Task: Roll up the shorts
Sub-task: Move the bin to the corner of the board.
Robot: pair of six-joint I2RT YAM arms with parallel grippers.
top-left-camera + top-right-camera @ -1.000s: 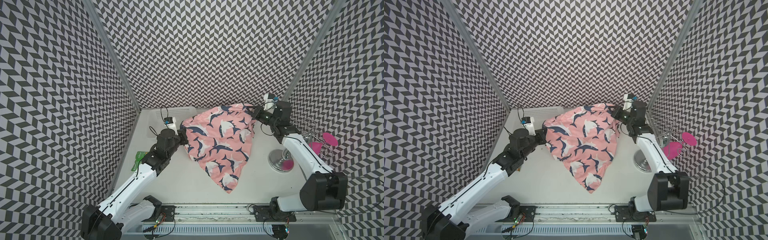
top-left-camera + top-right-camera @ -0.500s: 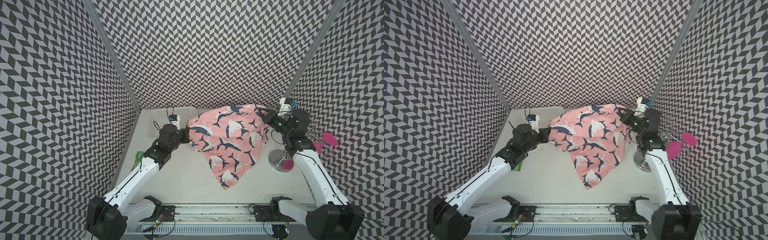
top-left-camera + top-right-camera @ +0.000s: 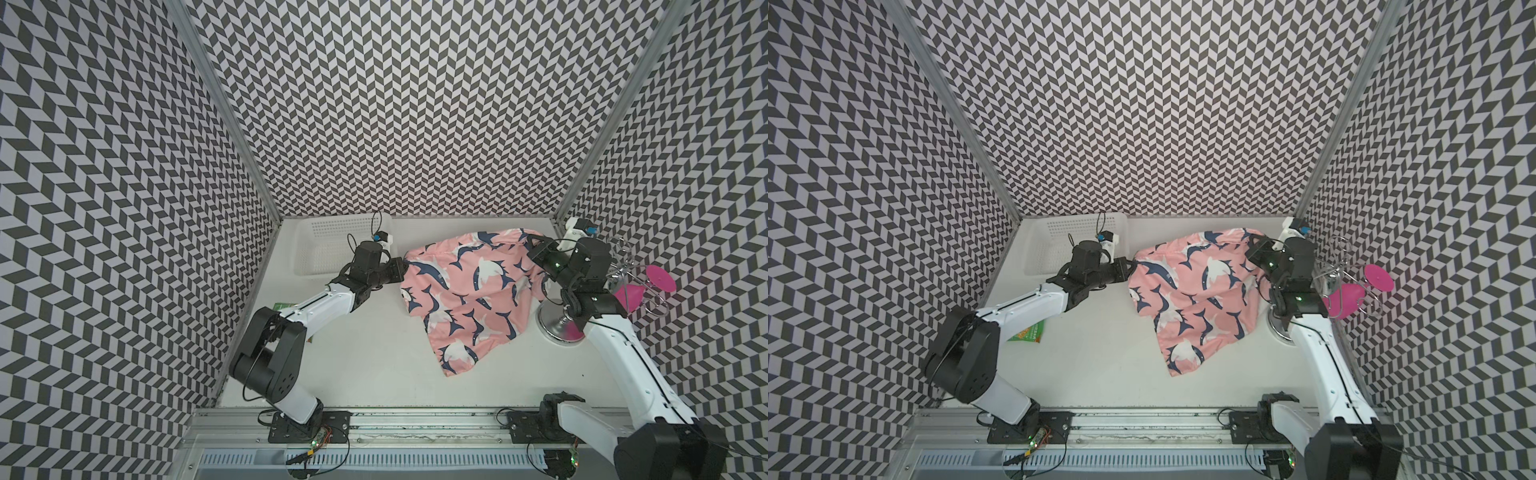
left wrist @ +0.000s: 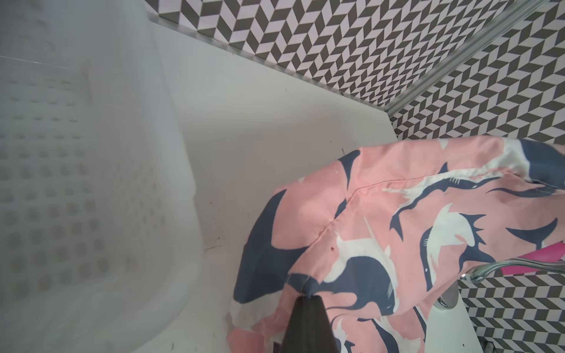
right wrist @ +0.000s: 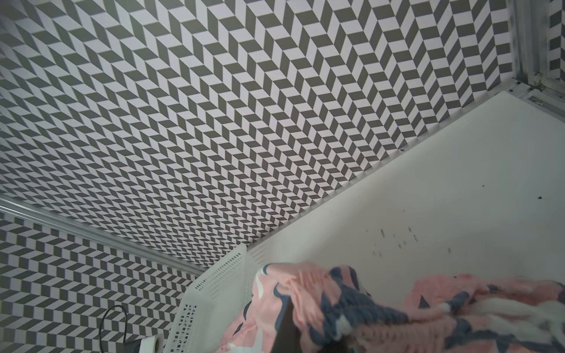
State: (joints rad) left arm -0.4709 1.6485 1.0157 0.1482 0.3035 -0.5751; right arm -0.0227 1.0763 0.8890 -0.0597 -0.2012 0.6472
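Observation:
The pink shark-print shorts (image 3: 469, 291) (image 3: 1196, 299) hang stretched between my two grippers at the back right of the table, and one leg trails down toward the front. My left gripper (image 3: 402, 266) (image 3: 1131, 266) is shut on the left edge of the shorts. In the left wrist view its dark tips (image 4: 307, 298) pinch a navy fold of the shorts (image 4: 382, 232). My right gripper (image 3: 532, 245) (image 3: 1252, 245) is shut on the bunched far right edge near the back wall. In the right wrist view the shorts (image 5: 336, 299) cover most of the right gripper (image 5: 308, 339).
A white perforated basket (image 3: 328, 245) (image 3: 1059, 241) (image 4: 91, 183) (image 5: 214, 293) stands in the back left corner, just behind my left wrist. A green packet (image 3: 1027, 334) lies under the left arm. A metal stand with pink pieces (image 3: 561, 324) (image 3: 1379, 277) stands by the right wall.
My left gripper has carried its edge of the shorts to the right, and the whole garment has shifted right. The right arm has swung out toward the right wall, keeping its hold.

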